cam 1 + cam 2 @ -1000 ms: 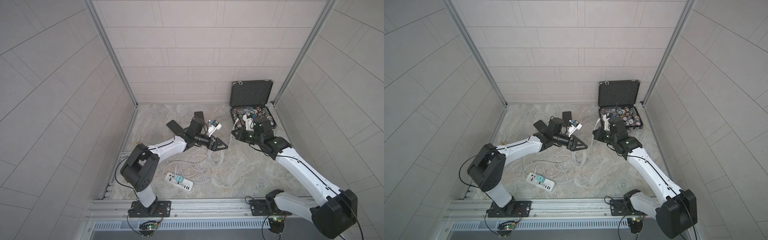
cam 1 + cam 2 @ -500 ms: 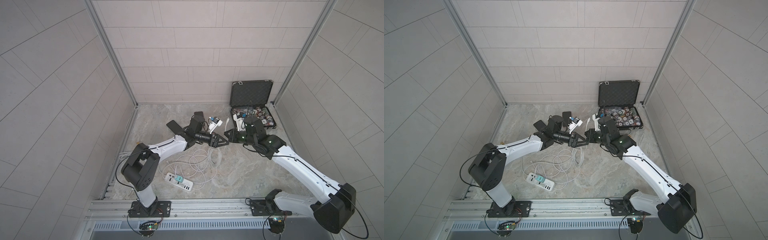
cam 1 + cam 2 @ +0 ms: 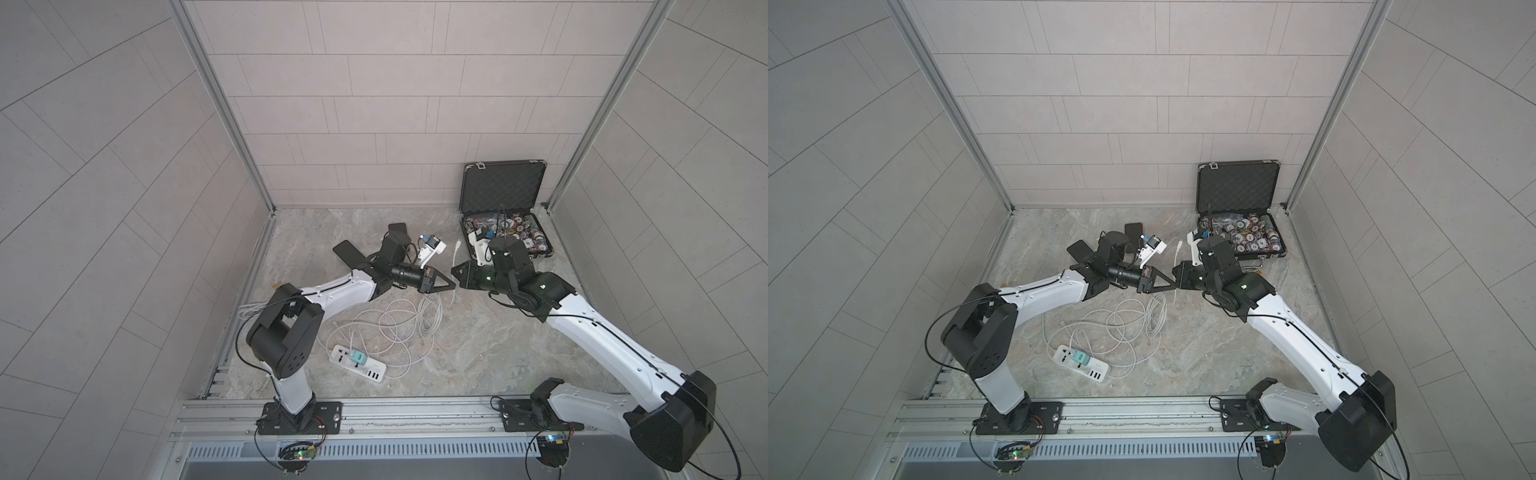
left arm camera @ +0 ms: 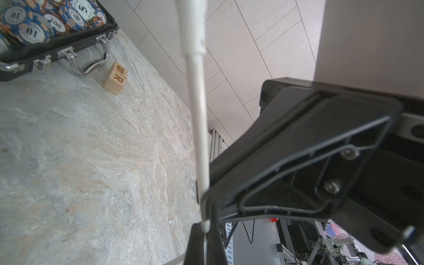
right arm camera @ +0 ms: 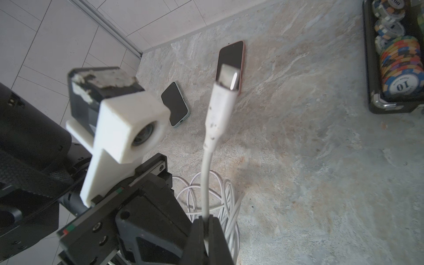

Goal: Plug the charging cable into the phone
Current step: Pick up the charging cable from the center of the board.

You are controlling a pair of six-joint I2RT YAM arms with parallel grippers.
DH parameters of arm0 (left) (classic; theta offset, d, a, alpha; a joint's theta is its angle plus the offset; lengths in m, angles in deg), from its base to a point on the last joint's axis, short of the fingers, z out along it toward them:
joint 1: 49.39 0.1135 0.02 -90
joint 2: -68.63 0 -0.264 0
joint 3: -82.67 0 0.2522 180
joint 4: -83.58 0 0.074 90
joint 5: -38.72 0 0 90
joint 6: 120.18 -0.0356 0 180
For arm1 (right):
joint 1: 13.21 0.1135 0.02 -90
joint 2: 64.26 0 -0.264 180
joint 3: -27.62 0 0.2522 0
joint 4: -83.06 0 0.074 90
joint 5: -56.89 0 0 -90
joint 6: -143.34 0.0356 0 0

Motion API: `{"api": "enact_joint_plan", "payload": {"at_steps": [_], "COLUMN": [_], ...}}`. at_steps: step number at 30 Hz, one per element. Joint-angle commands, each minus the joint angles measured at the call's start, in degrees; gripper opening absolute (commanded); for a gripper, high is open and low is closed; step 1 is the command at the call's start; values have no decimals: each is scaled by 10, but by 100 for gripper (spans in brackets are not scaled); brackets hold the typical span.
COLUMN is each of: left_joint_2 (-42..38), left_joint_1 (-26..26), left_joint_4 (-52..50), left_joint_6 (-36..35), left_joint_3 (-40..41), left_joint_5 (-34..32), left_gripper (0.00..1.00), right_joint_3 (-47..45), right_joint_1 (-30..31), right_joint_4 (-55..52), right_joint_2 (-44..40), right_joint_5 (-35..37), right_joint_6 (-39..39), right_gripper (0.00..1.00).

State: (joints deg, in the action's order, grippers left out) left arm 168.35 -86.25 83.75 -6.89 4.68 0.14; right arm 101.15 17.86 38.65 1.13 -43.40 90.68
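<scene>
Stone floor (image 3: 498, 353) bare at right | both jaws clamped on charging cable (image 5: 207, 142)

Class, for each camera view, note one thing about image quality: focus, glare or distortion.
In both top views the wall tile lines stay straight near the edges; in the left wrist view the charging cable is soft near the lens, while the poker chips read sharp; in the right wrist view its metal plug carries a bright glint.
</scene>
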Motion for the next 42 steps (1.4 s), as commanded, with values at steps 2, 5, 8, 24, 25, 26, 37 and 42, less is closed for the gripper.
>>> {"api": "enact_joint_plan", "payload": {"at_steps": [2, 5, 8, 24, 25, 26, 37, 42], "left_joint_2": [4, 2, -3, -11, -10, -10, -9, -6], "left_joint_1": [2, 2, 1, 0, 0, 0, -2, -3], "left_joint_4": [3, -7, -11, -11, -11, -11, -11, -13], "left_joint_6": [-18, -25, -29, -32, -32, -33, -37, -35], "left_joint_3": [3, 1, 0, 7, 8, 8, 12, 11], "left_joint_5": [19, 28, 36, 51, 50, 49, 40, 38], "left_gripper": [0, 0, 0, 0, 0, 0, 1, 2], "right_joint_3": [-10, -23, -56, -307, -310, -308, -282, -267], "right_joint_1": [3, 3, 1, -167, -165, -162, -142, -136], "right_joint_4": [-4, 13, 42, 485, 520, 552, 667, 649], "right_joint_2": [-31, -48, -86, -162, -142, -121, -27, -3], "right_joint_5": [15, 19, 26, -262, -275, -288, -282, -261], "right_joint_6": [-16, -34, -58, 143, 155, 164, 185, 165], "right_gripper": [25, 51, 58, 61, 60, 60, 53, 44]}}
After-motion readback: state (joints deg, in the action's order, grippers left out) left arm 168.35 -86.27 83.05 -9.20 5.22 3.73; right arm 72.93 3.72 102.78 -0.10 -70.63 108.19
